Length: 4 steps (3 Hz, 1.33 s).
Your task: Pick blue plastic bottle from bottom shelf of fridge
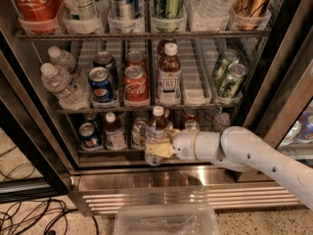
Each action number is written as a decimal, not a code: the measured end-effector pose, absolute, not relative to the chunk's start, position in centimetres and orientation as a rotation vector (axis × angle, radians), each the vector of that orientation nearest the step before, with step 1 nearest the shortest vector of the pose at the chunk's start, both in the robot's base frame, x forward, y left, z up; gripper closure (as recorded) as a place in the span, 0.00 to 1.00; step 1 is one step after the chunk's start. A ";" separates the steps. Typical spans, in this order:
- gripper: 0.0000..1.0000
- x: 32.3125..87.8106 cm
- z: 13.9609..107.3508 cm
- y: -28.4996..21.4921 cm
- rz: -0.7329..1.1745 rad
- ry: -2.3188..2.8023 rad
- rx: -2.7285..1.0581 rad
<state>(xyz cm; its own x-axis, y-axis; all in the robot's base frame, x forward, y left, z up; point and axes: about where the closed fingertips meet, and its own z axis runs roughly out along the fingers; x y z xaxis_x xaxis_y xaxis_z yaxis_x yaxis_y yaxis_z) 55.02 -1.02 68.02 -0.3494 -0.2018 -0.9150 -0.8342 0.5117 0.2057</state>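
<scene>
Left end of the shelf (105, 152): a Pepsi can (88, 135), a dark bottle (114, 132) and a silver can (139, 133) stand in their lanes, none of them touched.

Middle of the front edge: the bottle (157, 129) stands upright in the open fridge (122, 180). Your gripper (159, 150) is clamped round its lower body, over the pale label. The bottle's foot overlaps the front lip in this view, and whether it has cleared the lip cannot be told.

Risks, as judged:
- The hold sits low and the cap end is free, so a quick pull could tip the bottle in the jaws.
- The label looks smooth, so a slack squeeze could let it slide down.
- The silver can is just beside the bottle on the left, and any sideways drift would knock it.
- The cap is near the rack above (146, 107), so a steep lift would strike it.
- A flat pull could catch the foot on the lip.

Right of the bottle: your arm (244, 151) comes in from the lower right corner, rising gently. The wrist is nearly level and roughly parallel to the front edge. A clear bin (166, 208) lies on the floor below.
</scene>
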 end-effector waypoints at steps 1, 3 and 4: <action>1.00 53.0 67.8 -0.1 0.933 1.838 -0.929; 1.00 51.7 67.6 1.3 0.900 1.862 -0.976; 1.00 47.9 68.4 4.9 0.812 1.849 -1.080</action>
